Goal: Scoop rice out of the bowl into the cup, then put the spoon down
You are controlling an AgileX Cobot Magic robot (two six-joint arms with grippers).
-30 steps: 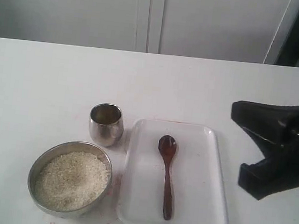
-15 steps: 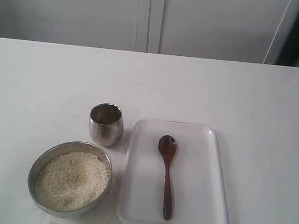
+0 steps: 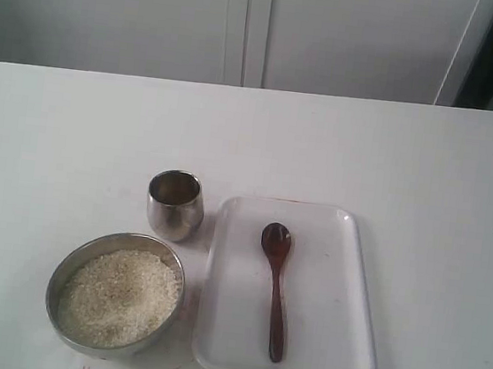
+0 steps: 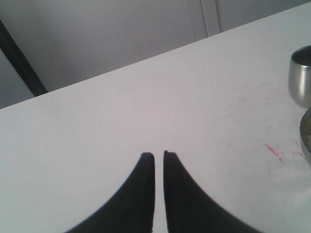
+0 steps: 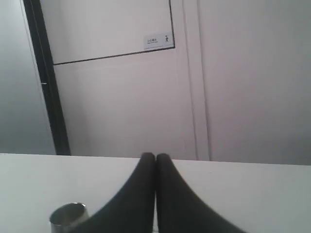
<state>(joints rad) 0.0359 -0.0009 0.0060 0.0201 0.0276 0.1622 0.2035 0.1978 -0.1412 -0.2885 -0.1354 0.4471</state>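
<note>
Through the exterior camera I see the spoon (image 3: 275, 286) lying flat on the white tray (image 3: 332, 292), scoop toward the far edge and handle toward the near one, with nothing touching it. The cup (image 3: 175, 204) stands upright just beside the tray's left edge. The bowl (image 3: 56, 274) sits nearer the camera, close to the cup but apart from it, with the rice (image 3: 118, 297) heaped inside. I see the grippers only through their wrist cameras. The left gripper (image 4: 159, 156) has its fingers drawn almost together, with a thin slit between the tips, pinching nothing over the bare table (image 4: 97, 145). The cup and a sliver of the bowl's rim sit at the edge of its view, well apart from the tips. The right gripper (image 5: 155, 158) has its fingers pressed together and empty, aimed at the wall (image 5: 233, 73), with the cup off to one side.
</note>
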